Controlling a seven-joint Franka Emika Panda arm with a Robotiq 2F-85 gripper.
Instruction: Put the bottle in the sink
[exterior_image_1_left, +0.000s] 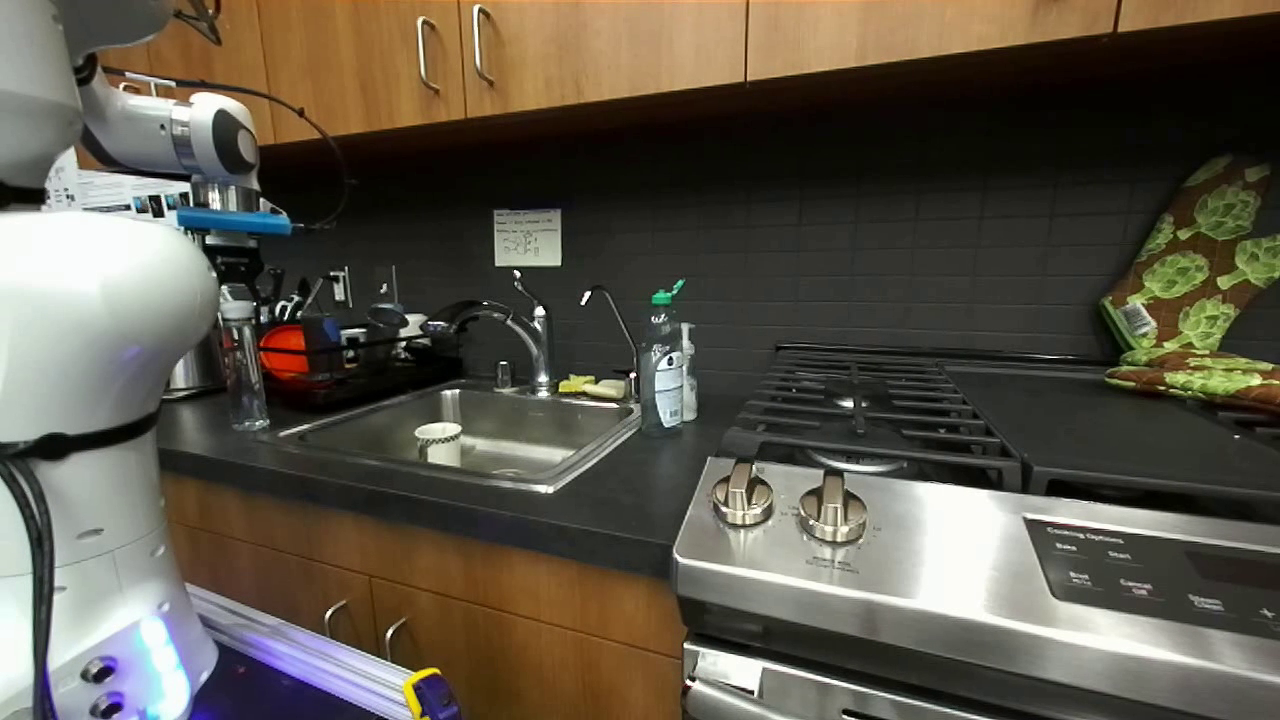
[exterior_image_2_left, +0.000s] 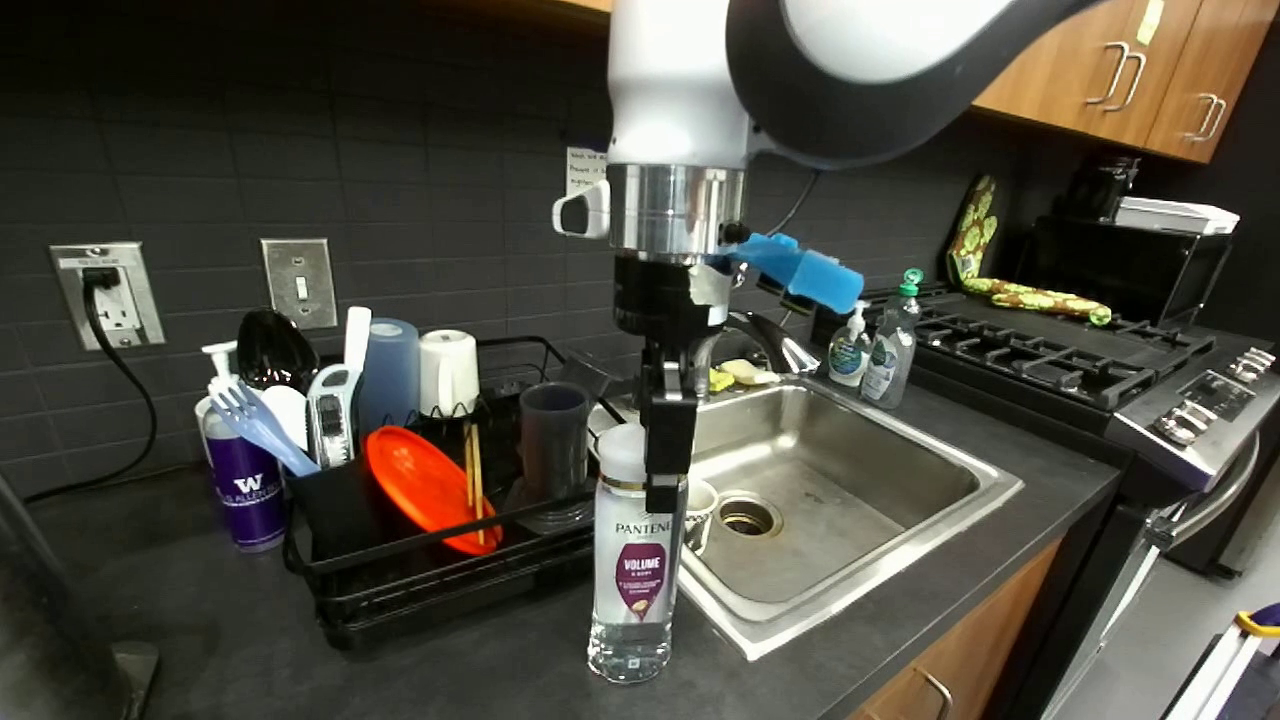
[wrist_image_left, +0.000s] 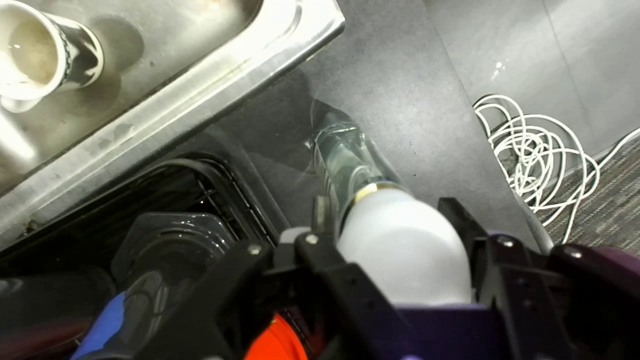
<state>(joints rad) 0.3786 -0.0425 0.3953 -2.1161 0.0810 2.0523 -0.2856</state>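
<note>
"What is set in the tabletop (exterior_image_2_left: 220, 620)?"

"The steel sink (exterior_image_2_left: 830, 520), with a black dish rack (exterior_image_2_left: 440, 585) beside it."

"And the bottle (exterior_image_2_left: 635, 570)?"

"Upright on the tabletop, just beside the sink."

"The end effector (wrist_image_left: 387, 215)?"

"Straddling the bottle's white cap (wrist_image_left: 405, 255); whether pinching it or merely spread around it cannot be told."
</note>
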